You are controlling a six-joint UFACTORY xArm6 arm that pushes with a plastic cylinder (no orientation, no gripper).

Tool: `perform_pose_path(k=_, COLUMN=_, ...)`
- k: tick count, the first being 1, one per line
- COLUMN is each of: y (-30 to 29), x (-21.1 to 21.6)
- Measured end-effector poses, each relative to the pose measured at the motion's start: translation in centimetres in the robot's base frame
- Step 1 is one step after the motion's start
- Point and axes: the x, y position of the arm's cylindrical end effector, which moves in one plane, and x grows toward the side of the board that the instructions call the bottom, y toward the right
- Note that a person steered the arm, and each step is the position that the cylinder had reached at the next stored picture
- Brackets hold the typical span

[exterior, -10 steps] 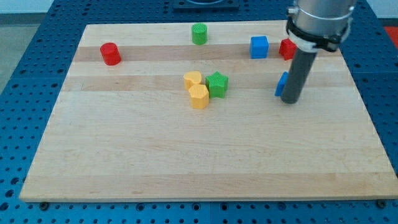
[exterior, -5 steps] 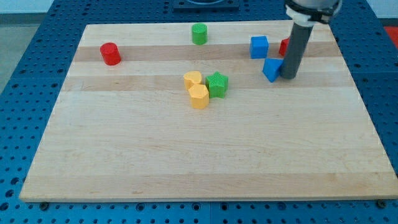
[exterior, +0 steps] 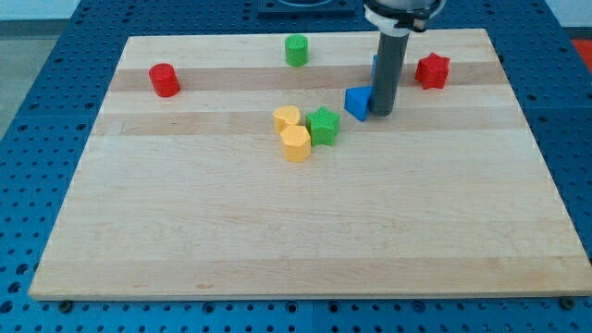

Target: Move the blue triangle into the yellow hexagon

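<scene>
The blue triangle (exterior: pixel 357 102) lies on the wooden board (exterior: pixel 305 231), right of the green star (exterior: pixel 324 125). My tip (exterior: pixel 381 114) touches the triangle's right side. The yellow hexagon (exterior: pixel 296 143) sits at the board's middle, touching a yellow heart (exterior: pixel 287 118) above it and the green star to its right. The rod hides most of a blue cube (exterior: pixel 376 65) behind it.
A red star-shaped block (exterior: pixel 432 70) sits at the upper right. A green cylinder (exterior: pixel 296 50) stands at the top centre. A red cylinder (exterior: pixel 165 80) stands at the upper left.
My tip has swept to the view's left and slightly up, pushing the blue triangle from the right side towards the green star. The other blocks have not moved.
</scene>
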Motion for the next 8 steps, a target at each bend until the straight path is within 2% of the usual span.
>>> perform_pose_path(k=2, y=-2.5, x=1.4)
perform_pose_path(k=4, y=2.8, x=0.0)
perform_pose_path(k=5, y=0.7, x=-1.2)
perform_pose_path(k=8, y=-4.1, x=-1.3)
